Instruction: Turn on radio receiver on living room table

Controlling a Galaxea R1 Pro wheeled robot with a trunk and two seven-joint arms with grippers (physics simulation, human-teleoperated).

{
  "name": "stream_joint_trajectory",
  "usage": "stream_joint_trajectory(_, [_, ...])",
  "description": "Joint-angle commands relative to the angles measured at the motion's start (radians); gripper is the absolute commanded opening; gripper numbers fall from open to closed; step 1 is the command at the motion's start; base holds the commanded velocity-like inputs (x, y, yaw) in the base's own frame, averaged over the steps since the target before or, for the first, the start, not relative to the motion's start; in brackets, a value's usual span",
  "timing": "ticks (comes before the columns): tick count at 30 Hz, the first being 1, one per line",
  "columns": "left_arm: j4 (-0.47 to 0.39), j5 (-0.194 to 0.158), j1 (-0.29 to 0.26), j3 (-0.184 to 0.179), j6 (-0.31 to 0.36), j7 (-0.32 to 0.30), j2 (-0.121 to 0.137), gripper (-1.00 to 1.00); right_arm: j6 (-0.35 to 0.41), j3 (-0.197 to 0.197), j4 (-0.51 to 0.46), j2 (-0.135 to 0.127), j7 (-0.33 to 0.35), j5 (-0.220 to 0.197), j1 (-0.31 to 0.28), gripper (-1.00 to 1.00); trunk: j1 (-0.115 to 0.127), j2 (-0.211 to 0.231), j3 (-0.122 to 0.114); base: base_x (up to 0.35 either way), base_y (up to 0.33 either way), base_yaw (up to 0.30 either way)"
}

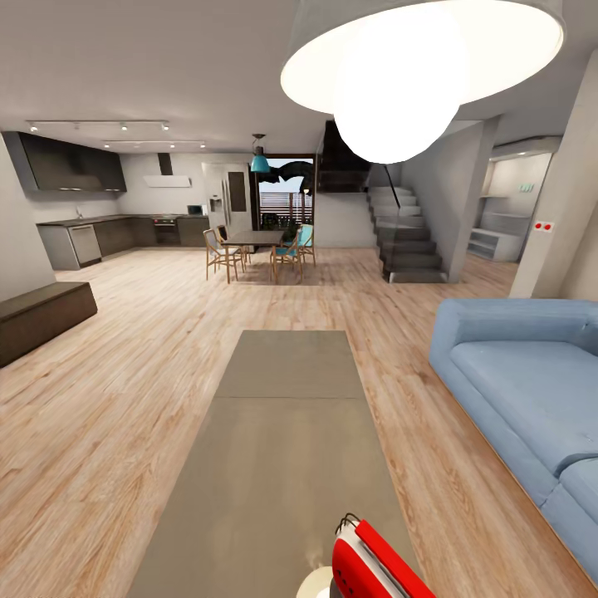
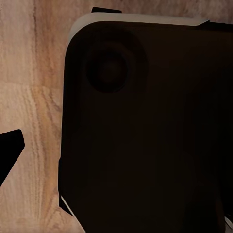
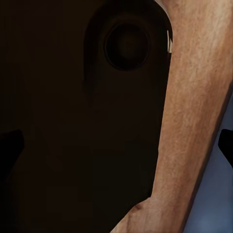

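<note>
The radio (image 1: 374, 561) sits at the near end of the table (image 1: 286, 448), at the bottom edge of the head view — red, with a wire handle. The table runs away over the wood floor (image 1: 124, 399); the blue sofa (image 1: 531, 390) lies to its right and the white lamp (image 1: 399, 66) hangs above. A dining table (image 1: 253, 238) with chairs stands far behind. Each wrist view gives dark robot body over floor; whether either gripper is open or closed cannot be told.
</note>
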State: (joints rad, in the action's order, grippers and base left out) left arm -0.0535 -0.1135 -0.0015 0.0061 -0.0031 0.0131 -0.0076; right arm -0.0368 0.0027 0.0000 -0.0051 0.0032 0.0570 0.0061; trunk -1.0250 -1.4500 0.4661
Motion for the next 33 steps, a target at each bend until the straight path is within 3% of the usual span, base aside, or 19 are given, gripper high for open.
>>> stream_joint_trajectory(1, [0.0,0.001,0.0,0.0,0.0,0.0,0.0,1.0,0.0,0.0,0.0,0.0,0.0,0.0,0.0,1.0,0.0,0.0,0.0,0.0,0.0,0.0])
stream_joint_trajectory(11, [-0.002,0.004,0.0,-0.001,0.0,0.001,-0.002,1.0,0.0,-0.001,0.0,0.0,0.0,0.0,0.0,1.0,0.0,0.0,0.0,0.0,0.0,0.0])
stream_joint_trajectory(33, [-0.001,0.0,0.0,-0.002,0.005,-0.006,0.0,1.0,-0.001,-0.008,0.0,0.0,-0.008,-0.006,0.0,1.0,0.084,0.154,-0.069,0.0,0.0,0.0])
